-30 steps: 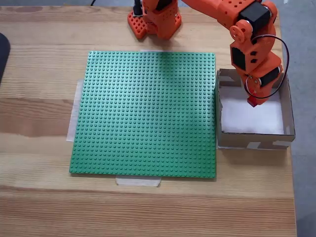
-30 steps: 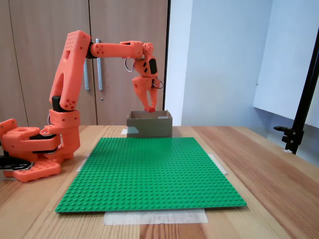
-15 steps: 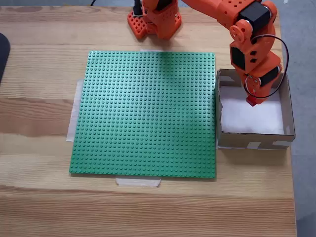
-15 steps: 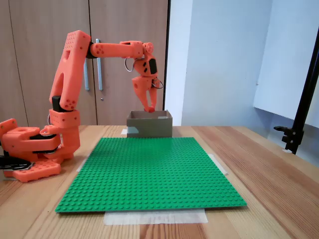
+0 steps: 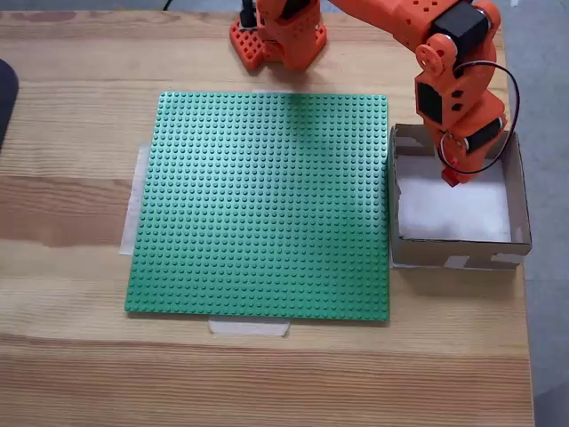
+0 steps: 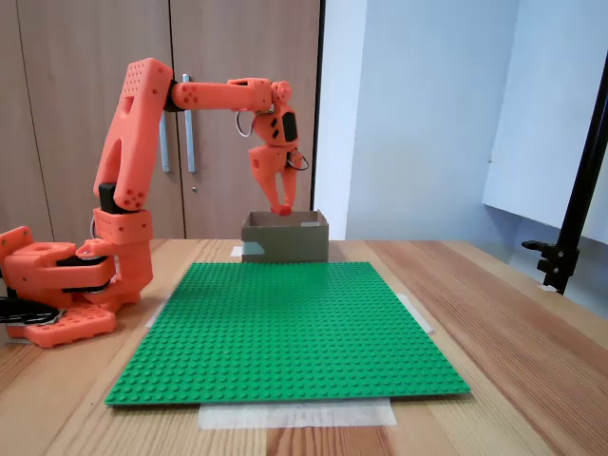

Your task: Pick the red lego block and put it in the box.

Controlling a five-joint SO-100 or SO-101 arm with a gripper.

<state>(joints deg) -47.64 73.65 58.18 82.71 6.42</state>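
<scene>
In both fixed views my orange gripper (image 5: 451,174) (image 6: 284,206) points down over the far part of the brown cardboard box (image 5: 455,253) (image 6: 285,238). A small red lego block (image 5: 451,178) (image 6: 284,208) shows at the fingertips, and the gripper is shut on it. The block hangs above the box's white bottom (image 5: 453,212), close to the far wall and just over the rim. In the side-on fixed view the box walls hide its inside.
A large green studded baseplate (image 5: 267,205) (image 6: 285,323) is taped to the wooden table beside the box. The arm's base (image 5: 280,36) (image 6: 57,285) stands at the table's edge. A black stand (image 6: 570,218) rises at the right, and a dark object (image 5: 4,98) lies at the left edge.
The gripper with the red block has shifted slightly toward the box's far wall. Nothing else has moved.
</scene>
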